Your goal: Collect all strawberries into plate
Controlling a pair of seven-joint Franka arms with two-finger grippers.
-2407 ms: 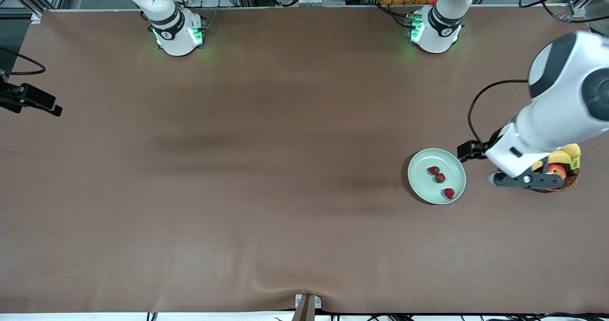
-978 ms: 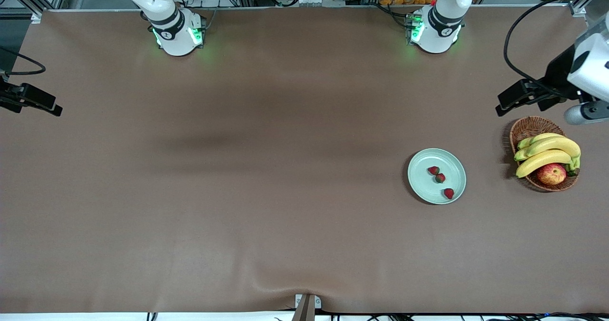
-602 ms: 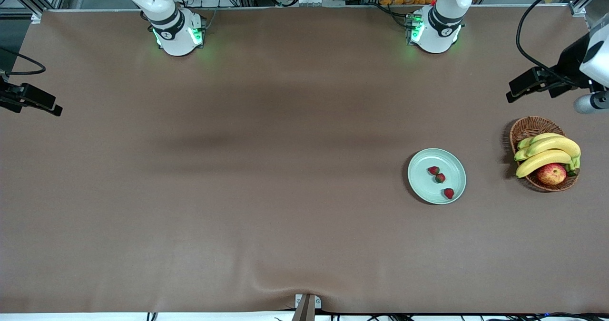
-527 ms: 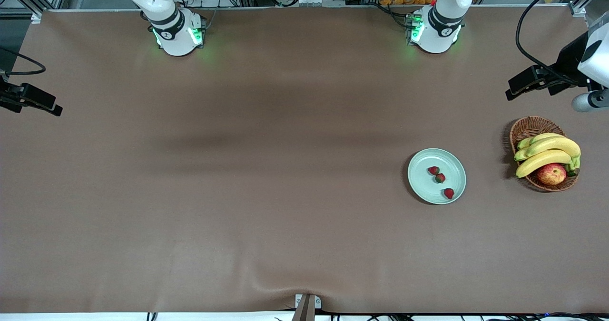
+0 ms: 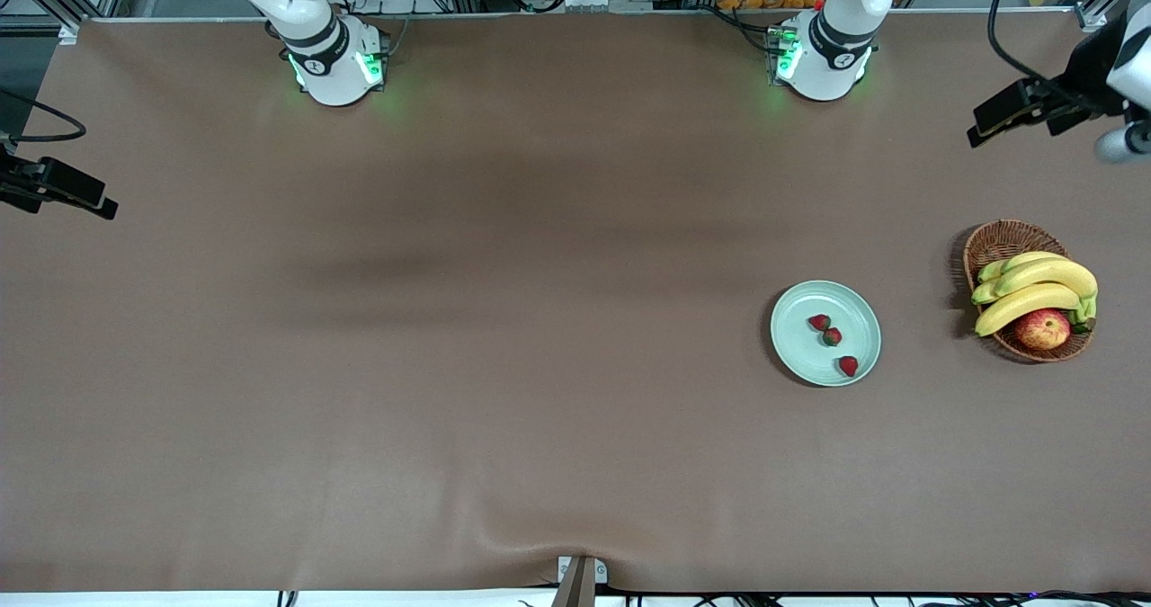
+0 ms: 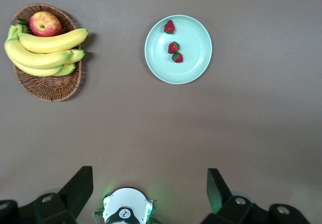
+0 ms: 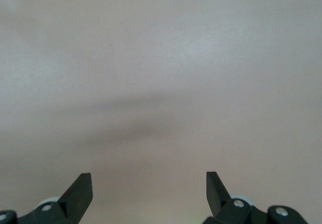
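**All three berries on the plate**

I see the three strawberries lying on the plate, which sits on the surface beside the basket of bananas. My left pincer hangs high over bare surface beyond the basket, jaws wide, empty. My right pincer waits, wide, over bare surface.
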